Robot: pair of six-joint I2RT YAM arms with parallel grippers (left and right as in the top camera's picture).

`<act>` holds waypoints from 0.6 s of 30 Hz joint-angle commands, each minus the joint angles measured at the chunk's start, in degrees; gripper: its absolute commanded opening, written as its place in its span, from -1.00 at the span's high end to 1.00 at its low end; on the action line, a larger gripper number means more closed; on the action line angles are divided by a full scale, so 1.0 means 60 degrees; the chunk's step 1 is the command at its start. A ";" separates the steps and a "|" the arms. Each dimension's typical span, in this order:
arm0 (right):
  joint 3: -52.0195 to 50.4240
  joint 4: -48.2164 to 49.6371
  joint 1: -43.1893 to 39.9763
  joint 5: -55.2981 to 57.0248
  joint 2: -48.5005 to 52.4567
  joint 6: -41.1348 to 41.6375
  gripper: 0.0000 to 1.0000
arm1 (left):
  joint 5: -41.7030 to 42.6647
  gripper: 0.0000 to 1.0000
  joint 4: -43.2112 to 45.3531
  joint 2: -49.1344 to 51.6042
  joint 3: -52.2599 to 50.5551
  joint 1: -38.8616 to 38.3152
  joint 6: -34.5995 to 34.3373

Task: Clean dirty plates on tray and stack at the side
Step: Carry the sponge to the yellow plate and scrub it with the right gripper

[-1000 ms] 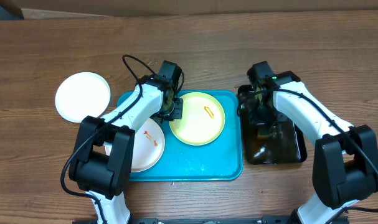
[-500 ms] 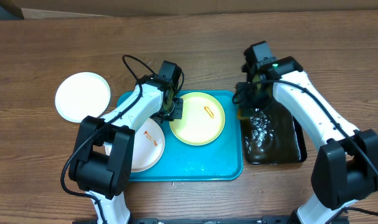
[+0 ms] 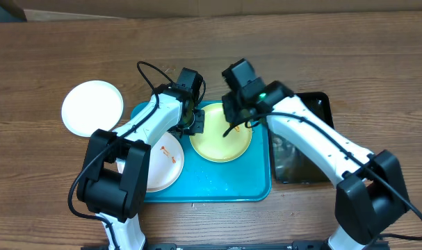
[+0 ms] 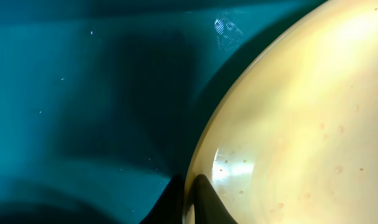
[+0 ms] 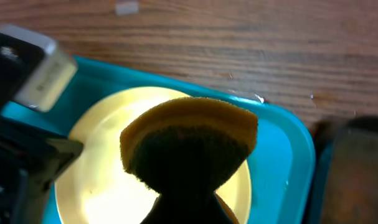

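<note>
Left fingers (image 4: 204,199) pinched on yellow plate (image 3: 221,142) rim, right fingers (image 5: 176,215) clamping sponge (image 5: 189,130) over that plate, on tray (image 3: 231,184) beside smeared white plate (image 3: 162,163); bare white plate (image 3: 92,107) off-tray on table (image 3: 58,55).

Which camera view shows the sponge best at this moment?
The right wrist view: the sponge fills the centre, yellow rim and dark face clear, held in the right gripper over the yellow-green plate. The overhead view shows only a dark piece under that gripper. The left wrist view does not show it.
</note>
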 commanded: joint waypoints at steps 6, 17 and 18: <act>-0.0124 0.0138 0.0131 0.0707 0.0907 0.0164 0.93 | 0.0007 0.84 -0.0033 0.0135 -0.0066 0.0051 0.0055; -0.0127 0.0066 0.0149 0.0703 0.1774 0.0168 0.27 | 0.0007 0.83 -0.0066 0.0135 -0.0066 0.0051 0.0058; -0.0127 0.0058 0.0149 0.0699 0.1800 0.0168 0.16 | 0.0007 0.83 -0.0069 0.0135 -0.0066 0.0051 0.0066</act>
